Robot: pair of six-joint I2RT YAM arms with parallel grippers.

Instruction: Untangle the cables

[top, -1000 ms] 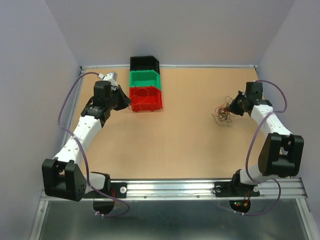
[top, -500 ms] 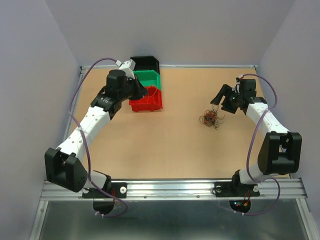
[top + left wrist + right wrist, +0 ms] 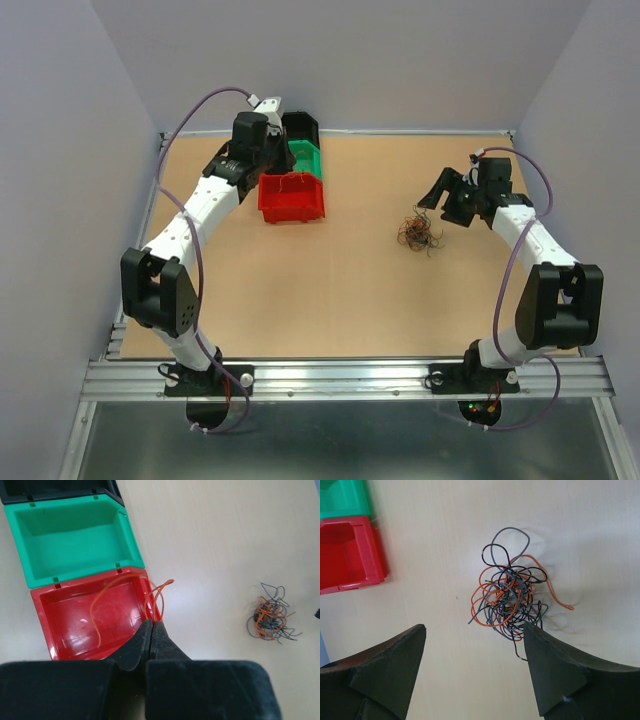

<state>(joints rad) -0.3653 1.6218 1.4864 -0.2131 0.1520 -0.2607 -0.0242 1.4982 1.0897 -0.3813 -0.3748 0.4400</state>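
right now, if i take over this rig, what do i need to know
Left tool: shut on one orange wire, which loops into the red bin and over its rim.
Right tool: open, above the clump, not touching it.
The clump, orange and dark wires, lies on the table, apart from the bins.
Done: one wire is separate from the clump, not yet let go. The green bin holds nothing.
Left: drop that wire, then pull the rest of the clump apart.
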